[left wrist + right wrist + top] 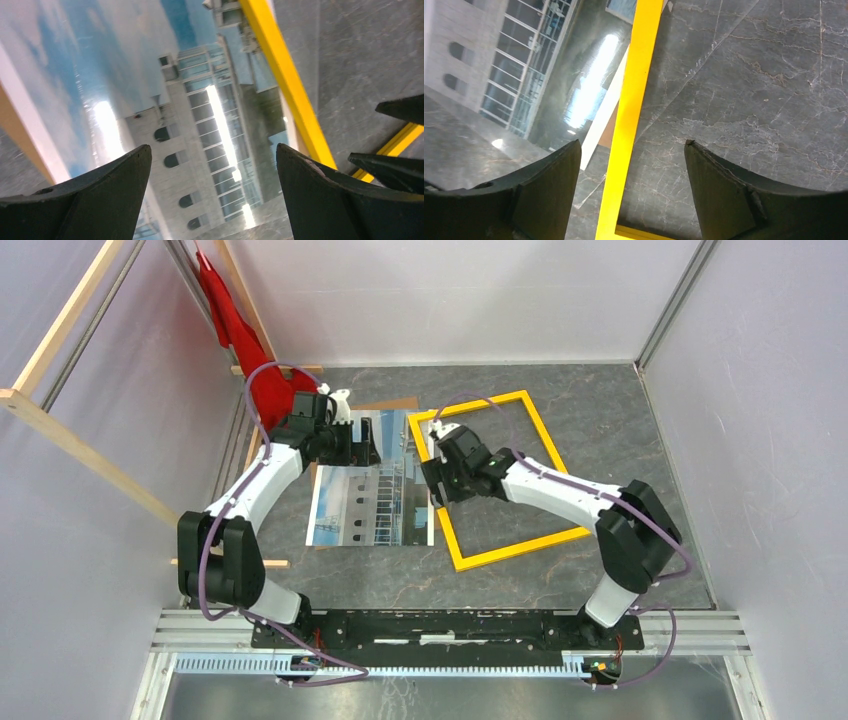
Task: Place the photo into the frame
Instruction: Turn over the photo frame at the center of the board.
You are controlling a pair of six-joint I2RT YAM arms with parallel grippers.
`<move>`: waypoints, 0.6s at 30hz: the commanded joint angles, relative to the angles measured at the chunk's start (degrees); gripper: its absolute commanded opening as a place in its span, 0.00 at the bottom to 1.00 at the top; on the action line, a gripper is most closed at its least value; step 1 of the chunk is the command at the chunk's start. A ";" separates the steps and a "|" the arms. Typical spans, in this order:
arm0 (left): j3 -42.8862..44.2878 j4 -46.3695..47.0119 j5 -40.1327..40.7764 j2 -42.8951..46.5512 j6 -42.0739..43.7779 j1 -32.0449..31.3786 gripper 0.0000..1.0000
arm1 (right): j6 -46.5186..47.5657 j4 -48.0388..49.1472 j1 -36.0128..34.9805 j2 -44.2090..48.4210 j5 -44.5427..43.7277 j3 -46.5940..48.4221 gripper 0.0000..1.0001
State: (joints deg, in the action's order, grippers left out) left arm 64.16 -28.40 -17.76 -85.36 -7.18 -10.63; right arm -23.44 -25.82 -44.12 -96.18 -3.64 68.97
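The photo [365, 505] lies flat and picture side up at the middle left of the overhead view. Its long axis runs from the top of the picture toward the bottom, leaning slightly. A brown board [392, 403] shows past its upper edge. Just to its right lies the frame [523, 548], yellow face up, also flat and turned a little askew. The photo's right edge meets the frame's left bar, though I cannot tell whether it touches or slips under. The left gripper [372, 445] hovers over the upper part of the photo with its fingers spread and nothing between them, so the photo sits directly beneath it and stretches toward the bottom of the picture. The right gripper [437, 480] hangs over the frame's left bar, also spread wide and holding nothing. In its own camera the yellow bar runs between its fingers [549, 175]. By my reading the left arm is nearer the photo and the right arm nearer the frame. There is one photo, one frame, one board and two arms, plus one red cloth [245, 350] hanging at the upper left.
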 commanded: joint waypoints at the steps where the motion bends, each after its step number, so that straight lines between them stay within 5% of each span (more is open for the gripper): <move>1: -0.86 -1.71 0.85 1.57 5.01 -0.09 1.00 | 1.37 -0.14 -2.34 -3.43 -11.21 2.08 0.78; 8: -2.07 -2.52 1.55 2.46 5.80 -0.09 1.00 | -0.20 3.17 -3.51 -7.45 -11.66 -0.15 0.68; 18: -3.25 -2.50 3.07 3.92 6.21 -0.09 1.00 | -2.18 3.98 -5.25 -7.32 -11.55 0.57 0.71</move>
State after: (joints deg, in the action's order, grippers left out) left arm 60.99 -31.20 -15.51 -83.81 -3.55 -10.63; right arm -23.88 -23.40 -48.69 -103.90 -13.65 68.88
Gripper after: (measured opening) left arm 0.997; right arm 0.698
